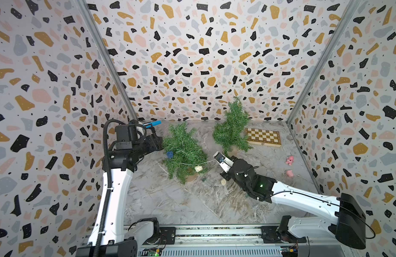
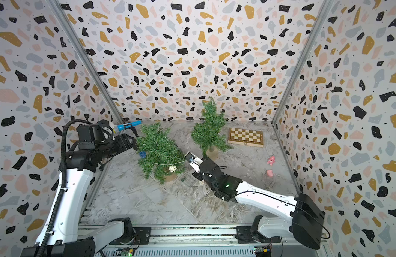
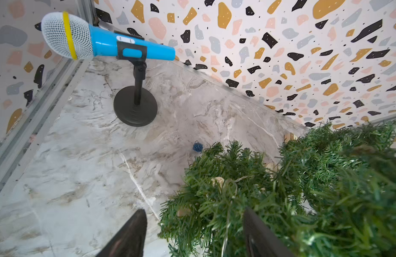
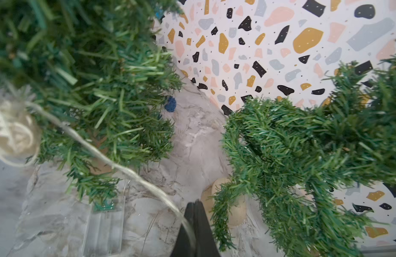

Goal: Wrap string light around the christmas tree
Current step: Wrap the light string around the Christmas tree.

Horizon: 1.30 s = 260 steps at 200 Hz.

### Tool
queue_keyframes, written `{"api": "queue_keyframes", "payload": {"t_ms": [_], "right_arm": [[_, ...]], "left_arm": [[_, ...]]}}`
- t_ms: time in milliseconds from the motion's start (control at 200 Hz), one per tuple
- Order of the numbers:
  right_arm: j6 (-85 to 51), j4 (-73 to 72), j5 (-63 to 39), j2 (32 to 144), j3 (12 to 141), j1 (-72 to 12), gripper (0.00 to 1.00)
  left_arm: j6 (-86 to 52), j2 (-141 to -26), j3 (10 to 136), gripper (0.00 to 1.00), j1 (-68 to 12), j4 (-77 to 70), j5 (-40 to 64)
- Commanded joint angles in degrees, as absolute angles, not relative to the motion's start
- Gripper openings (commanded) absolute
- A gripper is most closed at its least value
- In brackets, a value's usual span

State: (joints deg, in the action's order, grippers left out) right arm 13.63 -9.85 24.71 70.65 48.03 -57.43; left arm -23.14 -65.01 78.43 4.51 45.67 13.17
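The christmas tree (image 1: 183, 151) stands left of centre on the marble table. The string light (image 4: 113, 165) is a thin pale wire running across its lower branches, carrying a cream ball (image 1: 198, 168) and a blue ball (image 1: 169, 154). My right gripper (image 4: 195, 222) is shut on the wire, just right of the tree's base (image 1: 217, 155). My left gripper (image 3: 194, 233) is open at the tree's left side (image 1: 159, 142), with branches (image 3: 237, 189) and a hanging strand of wire between its fingers (image 3: 130, 233).
A second tree (image 1: 231, 126) stands at the back, with a chessboard (image 1: 262, 136) to its right. A blue microphone on a stand (image 1: 151, 124) is in the back left corner. A clear battery box (image 4: 103, 224) and another cream ball (image 1: 223, 182) lie by the right arm. Pink toys (image 1: 289, 159) sit far right.
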Motion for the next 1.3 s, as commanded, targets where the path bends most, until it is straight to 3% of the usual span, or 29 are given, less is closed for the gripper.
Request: {"api": "queue_keyframes", "payload": {"t_ms": [0, 205, 355, 496, 616, 901, 1116, 1296], "right_arm": [[11.62, -13.36, 23.01, 71.67, 52.63, -55.37, 0.02], [12.12, -18.38, 19.91, 76.63, 59.12, -52.87, 0.02], [7.63, -21.51, 14.37, 76.68, 57.66, -51.87, 0.02], [3.06, -18.71, 13.05, 77.72, 58.44, -50.02, 0.03], [-1.6, -17.97, 6.06, 76.53, 57.71, -47.49, 0.03], [-4.04, -14.55, 0.76, 77.63, 60.29, -46.68, 0.02], [-2.93, -13.06, -2.32, 77.81, 60.62, -46.41, 0.02], [-3.6, -12.93, -5.09, 82.09, 64.61, -46.43, 0.02]], "left_arm": [[-23.72, -66.87, 82.83, 0.68, 4.92, 41.18, 15.42], [-24.26, -72.2, 90.24, 0.7, 4.03, 36.92, 23.58], [-18.58, -70.87, 92.05, 0.7, -0.68, 38.31, 21.44], [-9.82, -69.22, 91.76, 0.69, -11.22, 41.89, 14.22], [-4.05, -70.79, 91.67, 0.69, -18.57, 44.03, 11.18], [3.75, -80.21, 104.81, 0.69, -33.08, 47.84, 6.55], [5.56, -78.49, 102.56, 0.69, -33.48, 49.69, -0.93], [4.53, -76.69, 100.76, 0.7, -29.97, 49.67, 0.19]]}}
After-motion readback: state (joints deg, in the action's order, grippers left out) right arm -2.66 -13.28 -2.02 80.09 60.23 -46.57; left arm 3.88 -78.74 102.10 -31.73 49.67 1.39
